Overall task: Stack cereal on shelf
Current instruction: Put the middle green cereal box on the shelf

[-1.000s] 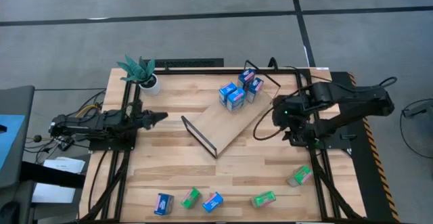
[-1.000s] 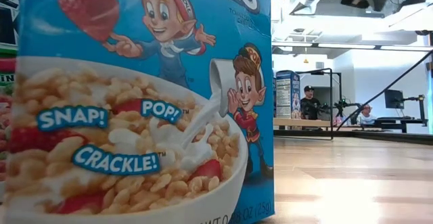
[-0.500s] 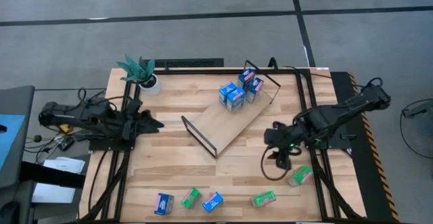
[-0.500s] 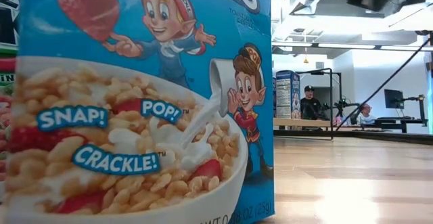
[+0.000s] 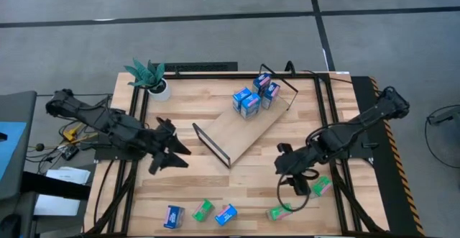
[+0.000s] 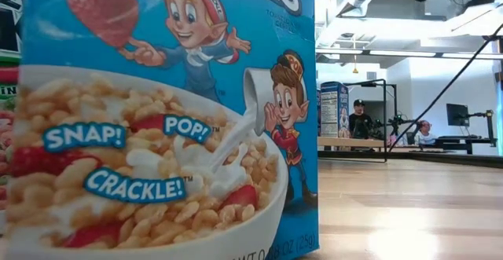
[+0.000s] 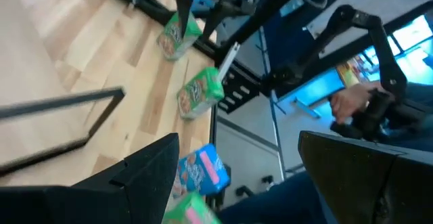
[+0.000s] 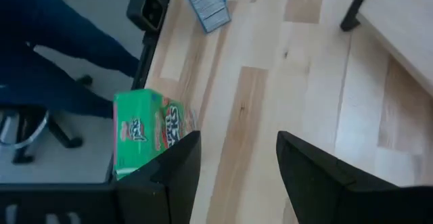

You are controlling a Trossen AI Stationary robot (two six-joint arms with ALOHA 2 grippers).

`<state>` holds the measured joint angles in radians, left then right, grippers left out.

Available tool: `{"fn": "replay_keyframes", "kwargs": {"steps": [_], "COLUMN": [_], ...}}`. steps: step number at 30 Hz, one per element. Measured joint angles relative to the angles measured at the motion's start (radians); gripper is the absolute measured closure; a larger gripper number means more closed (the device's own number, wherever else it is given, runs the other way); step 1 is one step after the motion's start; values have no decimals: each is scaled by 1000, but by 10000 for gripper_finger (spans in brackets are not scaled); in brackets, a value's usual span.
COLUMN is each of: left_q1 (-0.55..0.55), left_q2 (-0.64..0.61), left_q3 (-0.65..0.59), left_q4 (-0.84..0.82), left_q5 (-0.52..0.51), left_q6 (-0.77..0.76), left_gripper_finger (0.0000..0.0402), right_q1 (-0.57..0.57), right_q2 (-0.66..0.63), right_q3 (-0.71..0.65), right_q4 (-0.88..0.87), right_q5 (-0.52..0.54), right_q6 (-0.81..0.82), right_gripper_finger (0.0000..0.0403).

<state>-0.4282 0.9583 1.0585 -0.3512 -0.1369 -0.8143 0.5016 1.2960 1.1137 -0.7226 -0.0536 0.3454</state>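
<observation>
Two grippers hover over the table [image 5: 180,188], both on the near side of the shelf [image 5: 244,126], and neither has hold of anything. The left gripper [image 5: 172,154] stands with its fingers spread wide, just off the shelf's near black wire end, on the side where the potted plant [image 5: 151,76] stands. In its wrist view two green cereal boxes [image 7: 183,34] lie on the wood beyond it, with a blue box [image 7: 203,170] closer in. The right gripper [image 5: 287,167] hangs low on the shelf's other side, its fingers parted about halfway with bare wood between them; a green cereal box [image 8: 145,132] lies just beside one finger, not touching, at the table's edge. Out from there, the shelf lies slantwise across the middle of the table, a long light board with black wire ends. Four cereal boxes [image 5: 248,103] stand bunched at its far end, mostly blue. Five more lie along the table's near edge, well apart from the shelf: a blue box [image 5: 173,216], a green one [image 5: 203,210], another blue [image 5: 226,214], and two green ones [image 5: 319,187] near the right gripper. In the low view a blue box [image 6: 157,119] fills most of the frame.
</observation>
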Motion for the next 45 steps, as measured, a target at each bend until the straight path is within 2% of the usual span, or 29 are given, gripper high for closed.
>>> {"fn": "replay_keyframes", "kwargs": {"steps": [4, 14, 17, 26, 31, 39, 45], "left_q1": [-24, -50, -48, -48, -49, -48, -48], "left_q2": [62, 116, 122, 125, 124, 124, 124], "left_q3": [63, 80, 80, 80, 80, 80, 80], "left_q4": [3, 3, -4, -27, -26, -26, -28], "left_q5": [-64, -140, -178, -315, -368, -380, -369], "left_q6": [6, -49, -54, -63, -79, -76, -73], "left_gripper_finger": [109, 109, 109, 109, 109, 109, 109], "right_q1": [48, 177, 206, 298, 338, 348, 344], "right_q2": [-8, 2, 6, 156, 184, 206, 250], "right_q3": [11, 20, 20, 19, 20, 20, 30], "right_q4": [-7, -14, -14, 0, 24, 97, 135], "right_q5": [18, 109, 134, 165, 164, 195, 215], "right_q6": [-41, -41, -41, -27, 39, 151, 171], "right_gripper_finger": [173, 60, 41, 37, 38, 38, 38]}}
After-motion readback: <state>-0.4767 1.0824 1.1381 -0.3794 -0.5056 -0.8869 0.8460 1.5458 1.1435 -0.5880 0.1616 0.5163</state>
